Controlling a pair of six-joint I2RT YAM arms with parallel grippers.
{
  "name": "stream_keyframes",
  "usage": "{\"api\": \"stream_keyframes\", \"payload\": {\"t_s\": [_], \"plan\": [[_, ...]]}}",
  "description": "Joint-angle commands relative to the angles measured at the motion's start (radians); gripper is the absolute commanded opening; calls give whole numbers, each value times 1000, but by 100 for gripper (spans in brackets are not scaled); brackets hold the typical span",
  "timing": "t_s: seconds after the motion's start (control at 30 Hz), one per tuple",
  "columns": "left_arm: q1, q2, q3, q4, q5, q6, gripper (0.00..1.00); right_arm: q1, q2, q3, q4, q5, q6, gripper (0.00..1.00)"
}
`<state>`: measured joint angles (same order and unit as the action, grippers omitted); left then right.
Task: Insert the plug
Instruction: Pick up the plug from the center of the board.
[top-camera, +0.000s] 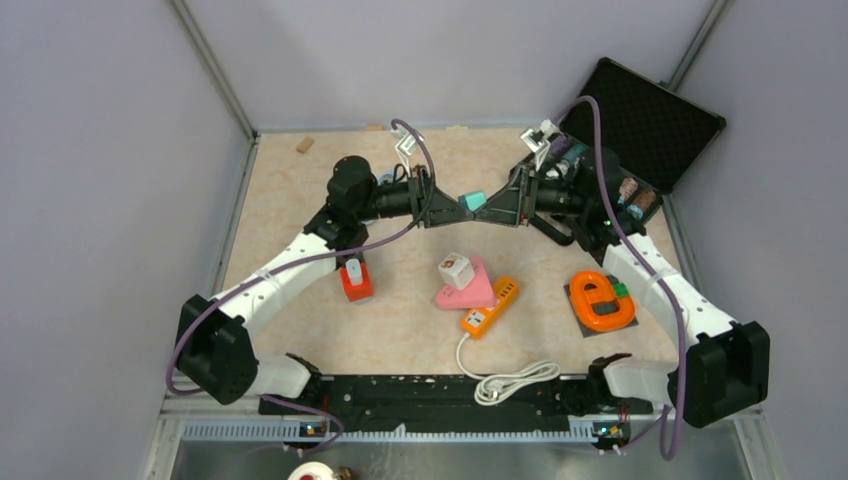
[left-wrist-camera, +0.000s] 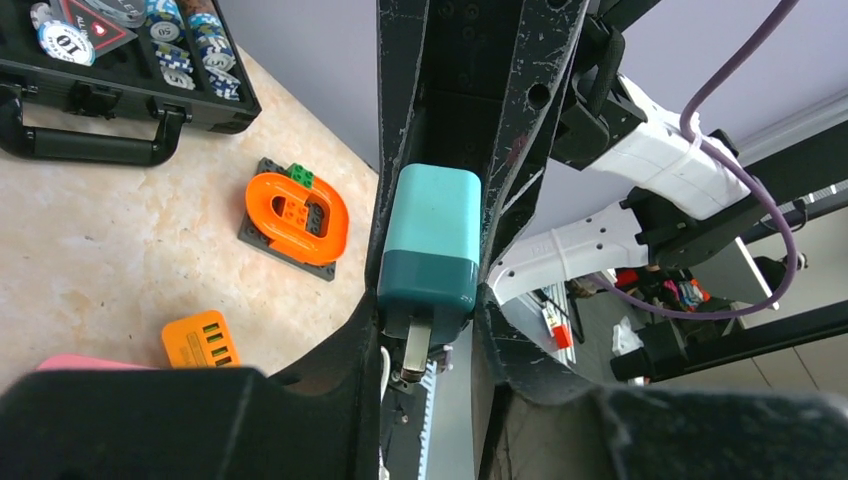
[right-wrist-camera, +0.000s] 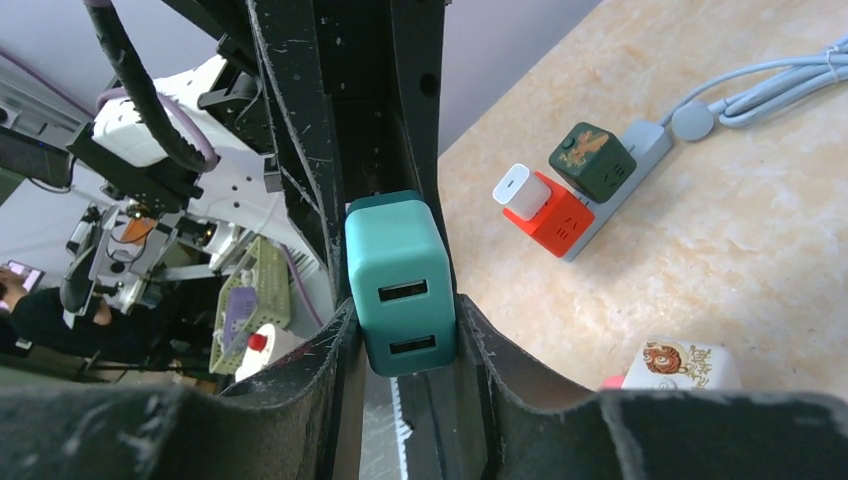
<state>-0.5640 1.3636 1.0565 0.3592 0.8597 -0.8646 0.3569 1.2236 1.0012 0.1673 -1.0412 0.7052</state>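
By the near edge of the table (top-camera: 400, 330) a white cord (top-camera: 510, 380) lies coiled and runs up to an orange power strip (top-camera: 490, 305). I take that strip to be where the teal charger (top-camera: 472, 199) has to end up, though the charger is well apart from it, up in the air. Farther back the two arms meet tip to tip above the table, and this looks to me like a pass or a re-grip between them. To do it well, neither side should let go until the other is firmly seated on the flat sides. Whichever one releases ought to draw straight back along the charger's length so it does not twist. The charger sits between both at once: the left pincer (left-wrist-camera: 430, 325) is closed on its darker end, with the metal prongs (left-wrist-camera: 417, 350) pointing back at that wrist. The right pincer (right-wrist-camera: 405, 325) is clamped on the end with the two small ports. So the prongs point away from the right one, which seems the better placed to push it home. Beyond them, at the far right corner, an open black case (top-camera: 650, 110) lies well apart
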Motion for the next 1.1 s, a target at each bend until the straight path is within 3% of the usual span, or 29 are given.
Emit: {"api": "stream_keyframes", "payload": {"t_s": [0.0,0.13,0.2,0.3,0.5,0.67,0.9,1.07], "plan": [[-4,-28,22,-14,-62,55,0,0,-22,18,-22,14,-46,13],[-5,-23,45,-54,-42,90,0,0,-32,53,-132,31,-150,48],[-5,-24,61,-106,-42,132,0,-2,-35,101,-238,39,-239,61],[-4,-18,92,-181,-25,195,0,-3,-30,156,-352,25,-347,71],[-4,12,144,-277,52,252,0,-6,-7,218,-414,-99,-408,74],[-2,3,147,-319,32,281,0,-6,7,239,-377,-191,-381,72],[17,-6,117,-285,-44,230,0,-6,-1,191,-222,-240,-269,66],[33,-14,96,-231,-11,206,0,-8,12,218,-306,-183,-320,70]]}}
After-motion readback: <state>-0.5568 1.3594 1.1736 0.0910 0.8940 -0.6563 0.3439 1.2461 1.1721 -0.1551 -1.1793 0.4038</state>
